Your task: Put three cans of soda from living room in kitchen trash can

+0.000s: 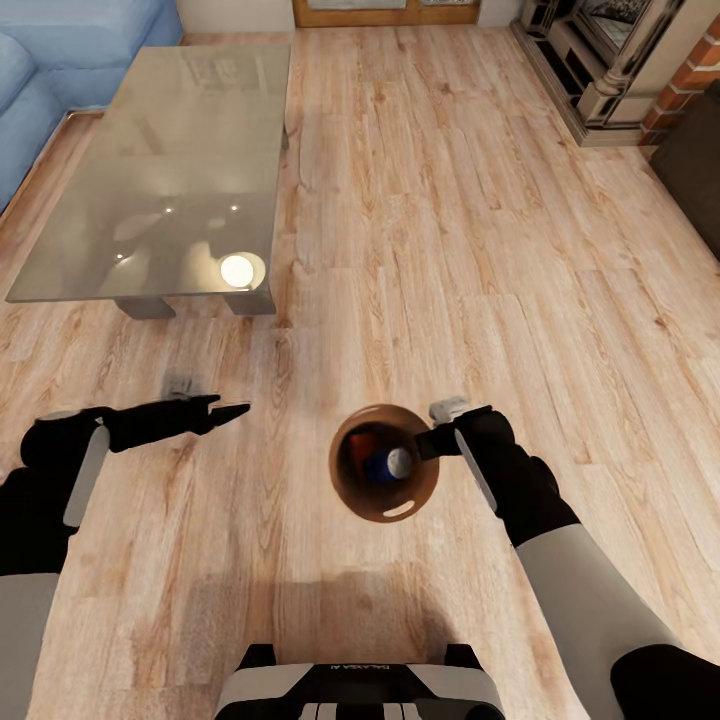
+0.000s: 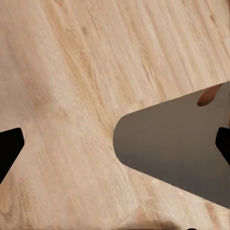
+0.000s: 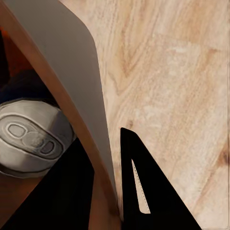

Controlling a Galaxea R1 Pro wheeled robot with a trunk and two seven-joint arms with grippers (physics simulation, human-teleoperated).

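Your right tool is clamped on the tash can rim with soda cans inside; your left tool hangs wide open, empty, well apart leftward.

A glass-topped low table stands at ten o'clock on the light wood floor, a round lamp glare on its glass; a blue sofa sits at eleven o'clock, a brick fireplace at one o'clock.
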